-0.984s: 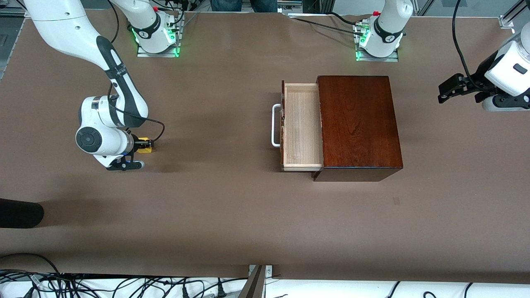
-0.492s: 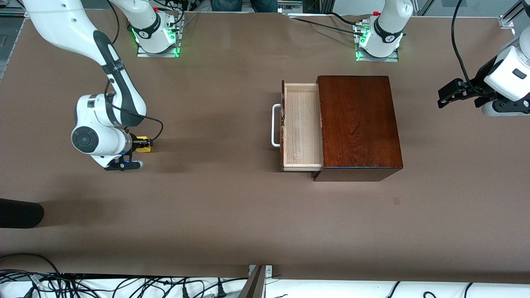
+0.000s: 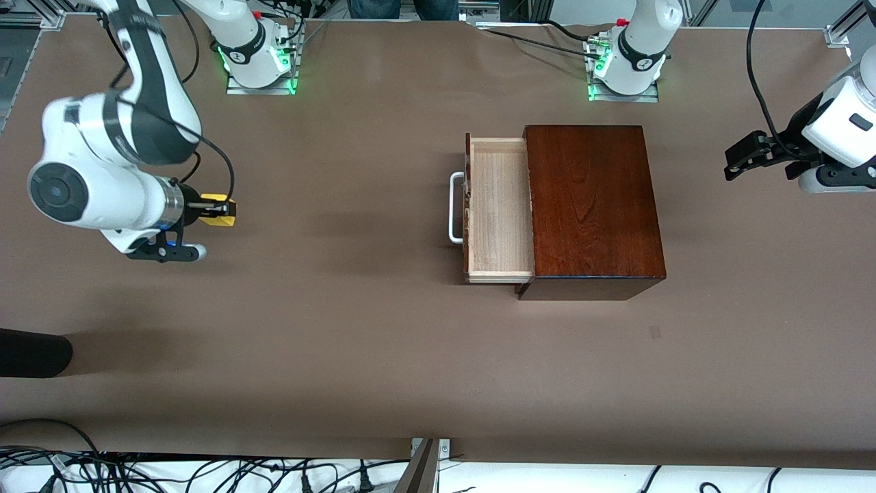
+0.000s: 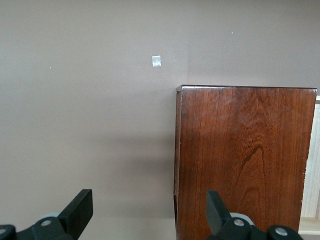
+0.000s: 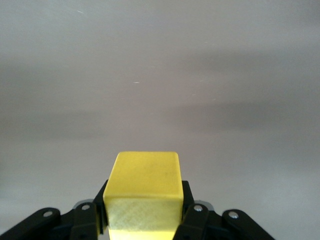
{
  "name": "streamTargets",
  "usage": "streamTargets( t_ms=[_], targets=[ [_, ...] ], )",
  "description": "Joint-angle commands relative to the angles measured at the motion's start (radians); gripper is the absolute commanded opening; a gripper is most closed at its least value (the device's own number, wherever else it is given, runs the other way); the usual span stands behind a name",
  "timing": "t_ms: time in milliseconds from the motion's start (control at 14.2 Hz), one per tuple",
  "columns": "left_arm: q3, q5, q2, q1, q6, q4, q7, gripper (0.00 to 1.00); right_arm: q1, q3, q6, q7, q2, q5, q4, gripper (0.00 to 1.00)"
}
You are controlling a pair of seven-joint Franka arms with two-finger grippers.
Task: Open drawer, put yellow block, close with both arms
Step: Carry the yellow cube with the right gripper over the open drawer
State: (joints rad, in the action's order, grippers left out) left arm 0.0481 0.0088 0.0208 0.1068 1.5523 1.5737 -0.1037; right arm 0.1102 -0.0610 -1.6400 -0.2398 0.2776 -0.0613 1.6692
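My right gripper is shut on the yellow block and holds it in the air over the bare table near the right arm's end; the block fills the right wrist view between the fingers. The drawer stands pulled out of the reddish-brown wooden box, its pale tray empty, its white handle toward the right arm. My left gripper is open in the air past the box at the left arm's end; its wrist view shows the box and the fingers spread wide.
A small pale mark lies on the brown table nearer the front camera than the box. A black object juts in at the table's edge by the right arm's end. Cables run along the front edge.
My right gripper has lifted the yellow block off the table and risen, the arm swinging up toward the right arm's end. The left gripper has barely shifted. The drawer has not moved.
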Motion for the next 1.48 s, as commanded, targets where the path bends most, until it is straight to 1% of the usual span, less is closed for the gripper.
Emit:
streamTargets(
  t_ms=[0,70,211,351,562,773,844,1195,1406],
  targets=[
    [0.004,-0.015,0.013,-0.003,-0.001,-0.027,0.025,1.0,0.008,-0.059,0.045,-0.133,0.029,-0.044,-0.097,0.0],
    [0.004,-0.015,0.013,-0.001,0.0,-0.027,0.025,1.0,0.022,-0.072,0.045,-0.182,0.032,-0.051,-0.111,0.0],
    [0.004,-0.013,0.013,-0.001,0.008,-0.027,0.025,1.0,0.089,-0.08,0.043,-0.283,0.069,-0.051,-0.167,0.0],
    [0.004,-0.013,0.013,-0.001,0.008,-0.027,0.025,1.0,0.173,-0.08,0.046,-0.399,0.133,-0.049,-0.248,0.0],
    [0.004,-0.013,0.013,-0.001,0.009,-0.027,0.025,1.0,0.298,-0.08,0.046,-0.583,0.271,-0.049,-0.418,0.0],
    [0.004,-0.016,0.013,-0.001,0.009,-0.027,0.025,1.0,0.408,-0.08,0.017,-0.856,0.395,-0.049,-0.578,0.0],
    [0.004,-0.015,0.013,-0.001,0.009,-0.027,0.025,1.0,0.443,-0.077,-0.007,-0.936,0.432,-0.048,-0.615,0.0],
    [0.004,-0.015,0.013,-0.001,0.009,-0.027,0.025,1.0,0.529,-0.077,-0.211,-1.281,0.479,-0.048,-0.625,0.0],
    [0.004,-0.015,0.013,-0.001,0.009,-0.027,0.025,1.0,0.56,-0.08,-0.267,-1.414,0.502,-0.049,-0.629,0.0]
  ],
)
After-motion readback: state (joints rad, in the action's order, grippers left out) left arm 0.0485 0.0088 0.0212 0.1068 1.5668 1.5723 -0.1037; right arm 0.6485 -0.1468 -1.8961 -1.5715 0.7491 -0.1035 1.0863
